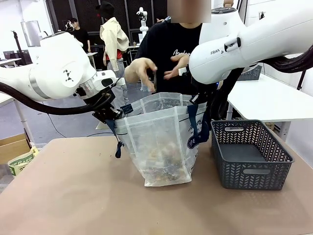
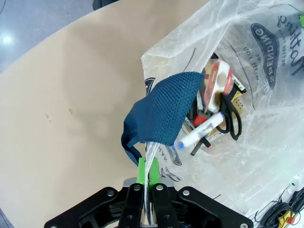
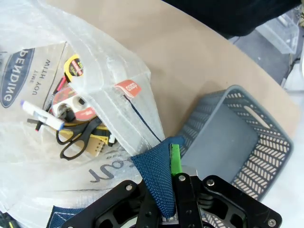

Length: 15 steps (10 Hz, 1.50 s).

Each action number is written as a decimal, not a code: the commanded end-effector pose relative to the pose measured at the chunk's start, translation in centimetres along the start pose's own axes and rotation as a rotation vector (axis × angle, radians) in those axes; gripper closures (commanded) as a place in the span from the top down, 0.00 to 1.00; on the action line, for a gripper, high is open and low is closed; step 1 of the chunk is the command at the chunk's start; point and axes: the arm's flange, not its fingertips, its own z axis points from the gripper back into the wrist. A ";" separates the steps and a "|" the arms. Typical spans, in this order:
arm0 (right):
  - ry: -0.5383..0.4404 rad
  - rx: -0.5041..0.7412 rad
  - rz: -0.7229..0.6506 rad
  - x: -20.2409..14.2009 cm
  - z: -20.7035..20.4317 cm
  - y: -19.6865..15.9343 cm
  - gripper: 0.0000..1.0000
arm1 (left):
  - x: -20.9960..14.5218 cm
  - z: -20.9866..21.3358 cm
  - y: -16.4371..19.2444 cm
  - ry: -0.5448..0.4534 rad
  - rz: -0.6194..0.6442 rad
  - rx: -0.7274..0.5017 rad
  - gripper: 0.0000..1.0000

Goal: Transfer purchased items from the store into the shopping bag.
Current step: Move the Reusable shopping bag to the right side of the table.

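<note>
The shopping bag (image 1: 159, 142), translucent plastic with navy straps, stands upright mid-table with its mouth held open. My left gripper (image 1: 110, 114) is shut on its left rim beside the navy strap (image 2: 164, 111), green pads (image 2: 141, 172) pinching the plastic. At the bag's right side my right gripper (image 3: 172, 190) is shut on the other navy strap (image 3: 156, 173). The purchased items lie at the bottom: scissors (image 3: 78, 137), a marker (image 2: 199, 130), a tape roll (image 2: 219, 80) and a yellow tape measure (image 3: 73, 66). The person's hands (image 1: 143, 72) hover just above the bag's mouth.
An empty dark grey lattice basket (image 1: 249, 154) stands right of the bag, close to my right arm. A white table (image 1: 274, 100) lies behind it. A cardboard box and paper (image 1: 19, 159) sit off the table's left edge. Bare tabletop stretches in front and to the left.
</note>
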 end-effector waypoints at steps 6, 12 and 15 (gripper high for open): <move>-0.005 -0.002 -0.002 0.1 0.1 -0.1 0.00 | 0.0 0.1 0.3 -0.005 0.002 0.004 0.00; -0.005 -0.002 -0.002 0.1 0.1 -0.1 0.00 | 0.0 0.1 0.3 -0.005 0.002 0.004 0.00; -0.005 -0.002 -0.002 0.1 0.1 -0.1 0.00 | 0.0 0.1 0.3 -0.005 0.002 0.004 0.00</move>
